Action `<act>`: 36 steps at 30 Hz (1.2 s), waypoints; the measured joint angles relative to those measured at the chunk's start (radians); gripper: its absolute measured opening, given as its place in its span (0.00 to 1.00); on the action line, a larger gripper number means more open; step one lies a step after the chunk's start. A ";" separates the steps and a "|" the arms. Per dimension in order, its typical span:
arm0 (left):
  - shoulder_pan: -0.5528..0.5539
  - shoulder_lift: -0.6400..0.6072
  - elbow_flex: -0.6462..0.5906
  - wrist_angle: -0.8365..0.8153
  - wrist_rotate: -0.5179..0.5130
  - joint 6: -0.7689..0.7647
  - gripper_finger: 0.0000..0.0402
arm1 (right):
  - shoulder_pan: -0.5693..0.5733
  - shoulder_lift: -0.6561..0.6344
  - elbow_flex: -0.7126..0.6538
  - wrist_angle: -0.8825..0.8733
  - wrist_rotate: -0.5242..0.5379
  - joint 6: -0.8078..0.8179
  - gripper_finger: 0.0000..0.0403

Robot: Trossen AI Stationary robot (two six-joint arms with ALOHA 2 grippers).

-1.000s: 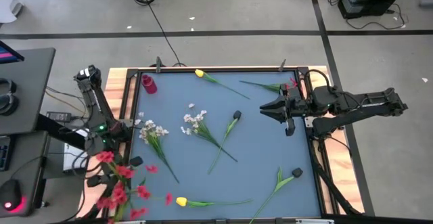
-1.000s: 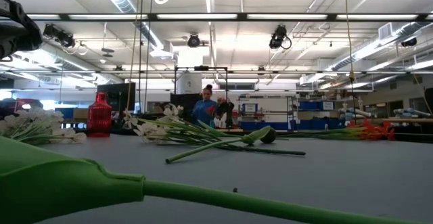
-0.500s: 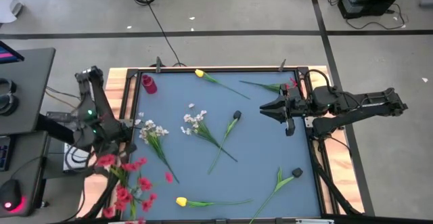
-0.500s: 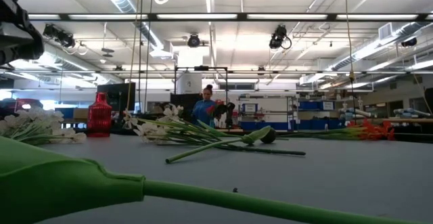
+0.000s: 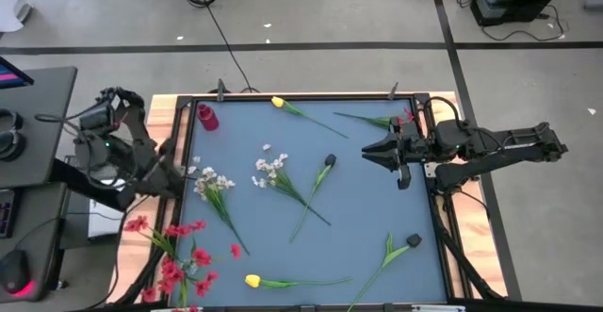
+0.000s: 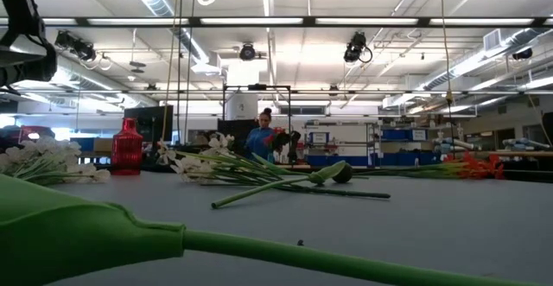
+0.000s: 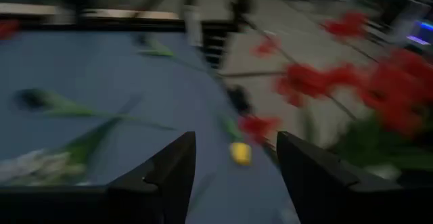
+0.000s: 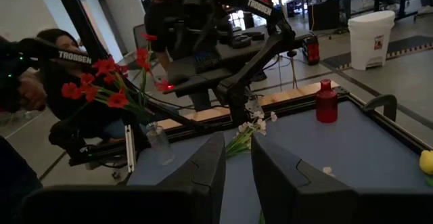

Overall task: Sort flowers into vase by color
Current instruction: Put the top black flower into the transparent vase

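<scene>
Off the table's left edge, the left gripper [image 7: 233, 160] has swung farther out than a second ago, its jaws apart and empty. The spray of red artificial blossoms [image 5: 179, 260] now sits lower beside the table's left edge. The small pinkish-red vase [image 5: 207, 117] stands unmoved in the far left corner. The right gripper [image 5: 381, 150], fingers slightly parted, stays near the right edge holding nothing.

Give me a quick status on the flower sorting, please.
Left gripper open beside red flowers, off table's left edge. Right gripper idle, empty. Red vase empty, nothing blocking.
</scene>
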 joint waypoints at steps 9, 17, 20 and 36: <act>0.000 0.001 0.007 -0.098 -0.220 -0.179 0.53 | 0.000 0.000 0.000 0.000 0.000 0.000 0.20; 0.000 0.001 0.007 -0.107 -0.408 -0.229 0.45 | 0.000 0.000 0.000 0.000 0.000 0.000 0.20; 0.000 0.004 0.007 -0.107 -0.423 -0.270 0.42 | 0.000 0.000 0.000 0.000 0.000 -0.001 0.20; 0.027 0.197 0.007 -0.010 -0.470 -0.310 0.41 | 0.000 0.030 0.001 0.283 0.089 -0.086 0.20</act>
